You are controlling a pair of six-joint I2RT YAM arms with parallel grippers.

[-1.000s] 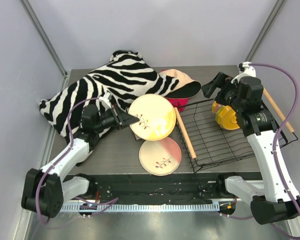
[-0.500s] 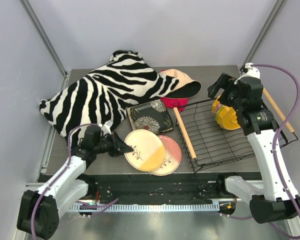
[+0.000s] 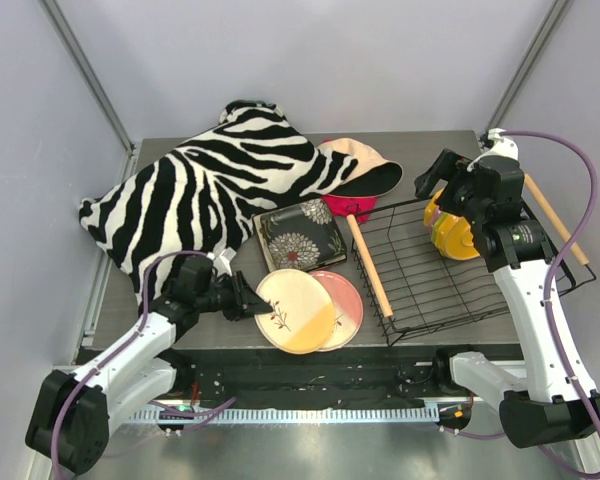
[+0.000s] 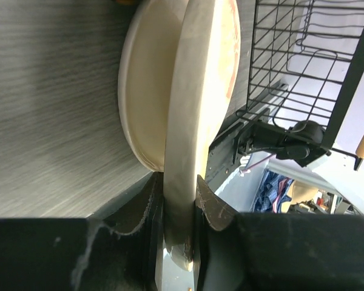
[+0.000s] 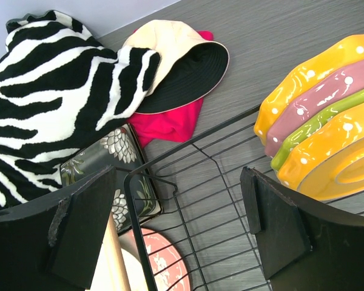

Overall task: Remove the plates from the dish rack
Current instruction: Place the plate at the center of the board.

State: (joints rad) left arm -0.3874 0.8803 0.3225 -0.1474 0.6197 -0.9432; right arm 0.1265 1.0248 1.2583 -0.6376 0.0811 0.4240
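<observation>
My left gripper (image 3: 248, 300) is shut on the rim of a round cream-yellow plate (image 3: 298, 312), held low at the table's front. This plate overlaps the round pink-cream plate (image 3: 346, 300). In the left wrist view the held rim (image 4: 191, 121) sits pinched between both fingers. The dark square flower plate (image 3: 300, 237) lies flat behind them. The black wire dish rack (image 3: 430, 280) stands to the right, and the orange dotted plate (image 3: 450, 235) stands upright in its far right corner. My right gripper (image 3: 435, 182) is open above that corner (image 5: 179, 224), the orange plate (image 5: 309, 79) just to its right.
A zebra-striped cloth (image 3: 210, 185) covers the back left. A peach hat (image 3: 355, 165) and a pink cloth (image 3: 352, 207) lie behind the rack. The rack's wooden handles (image 3: 368, 265) (image 3: 555, 220) run along its left and right sides. The table's front edge is close to the plates.
My left gripper has carried the cream-yellow plate down and toward the front, onto the pink-cream plate, uncovering the dark square plate. My right gripper has shifted slightly over the rack, still open.
</observation>
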